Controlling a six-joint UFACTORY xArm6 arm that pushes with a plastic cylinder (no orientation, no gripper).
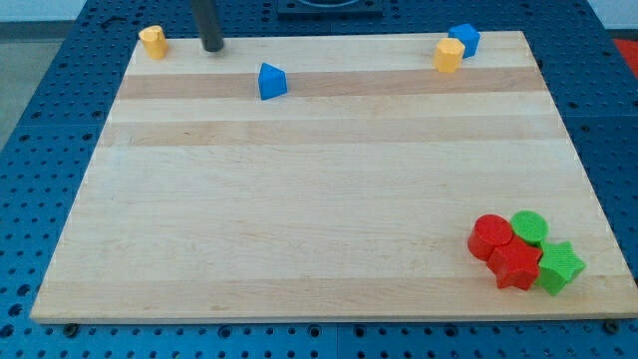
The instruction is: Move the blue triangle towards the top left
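The blue triangle point(271, 81) lies on the wooden board point(299, 199) near the view's top, left of centre. My tip point(213, 47) is at the board's top edge, up and to the left of the blue triangle, apart from it. A yellow block point(153, 42) stands at the top left corner, left of my tip.
A blue block point(465, 39) and a yellow block point(449, 56) touch at the top right. At the bottom right a cluster holds a red round block point(489, 237), a red star point(515, 266), a green round block point(529, 227) and a green star point(558, 266).
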